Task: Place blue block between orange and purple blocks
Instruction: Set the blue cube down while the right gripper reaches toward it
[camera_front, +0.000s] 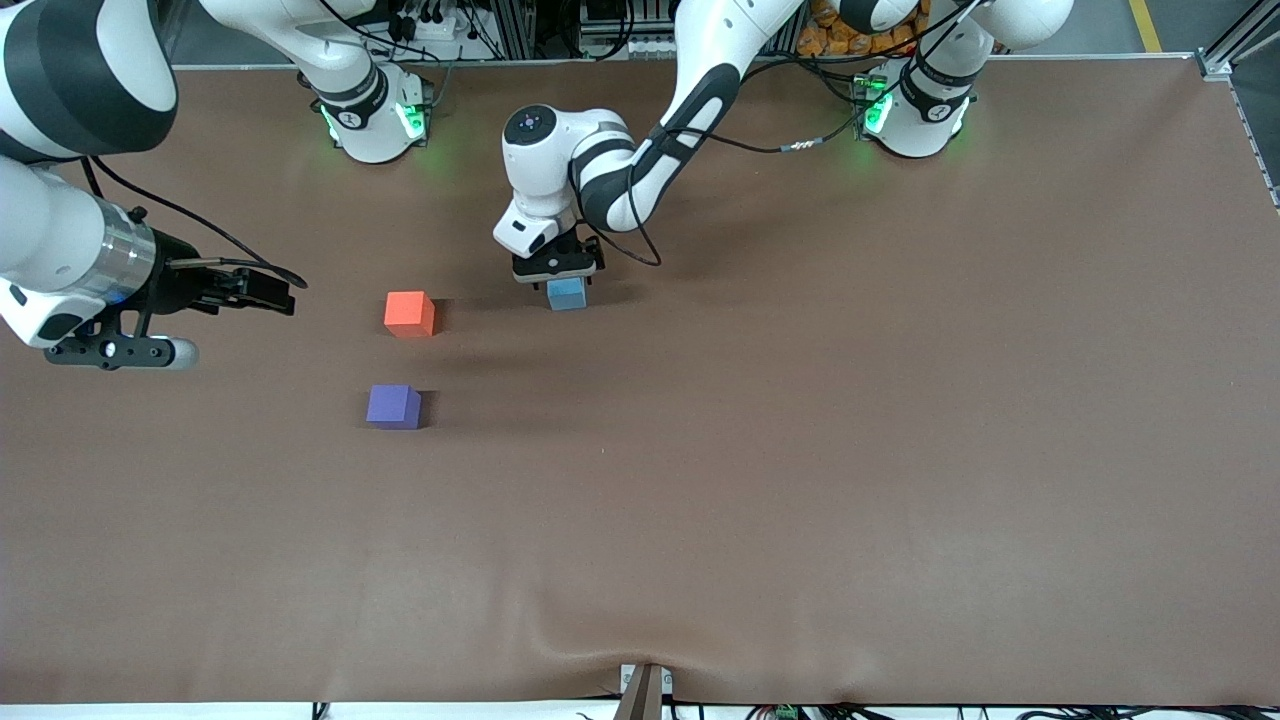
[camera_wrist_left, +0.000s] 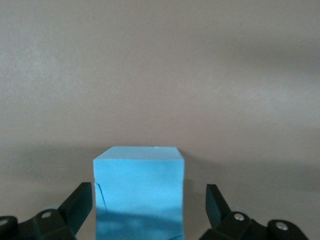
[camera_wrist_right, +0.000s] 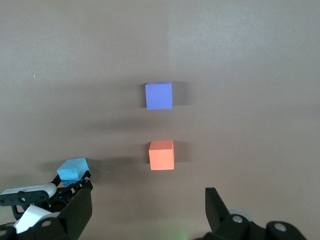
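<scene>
The blue block (camera_front: 566, 293) (camera_wrist_left: 138, 192) rests on the brown table, apart from the other two cubes, toward the left arm's end. My left gripper (camera_front: 558, 272) (camera_wrist_left: 149, 192) hangs low around it, open, its fingers (camera_wrist_left: 80, 205) clear of the block's sides. The orange block (camera_front: 409, 313) (camera_wrist_right: 161, 155) sits farther from the front camera than the purple block (camera_front: 393, 406) (camera_wrist_right: 158, 95), with a gap between them. My right gripper (camera_front: 262, 295) (camera_wrist_right: 148, 200) waits open and empty over the table toward the right arm's end of the orange block. The right wrist view also shows the blue block (camera_wrist_right: 72, 170).
The brown table mat (camera_front: 750, 480) carries only the three cubes. The left arm's forearm (camera_front: 640, 170) reaches over the table above the blue block. Both arm bases (camera_front: 375, 120) stand along the table edge farthest from the front camera.
</scene>
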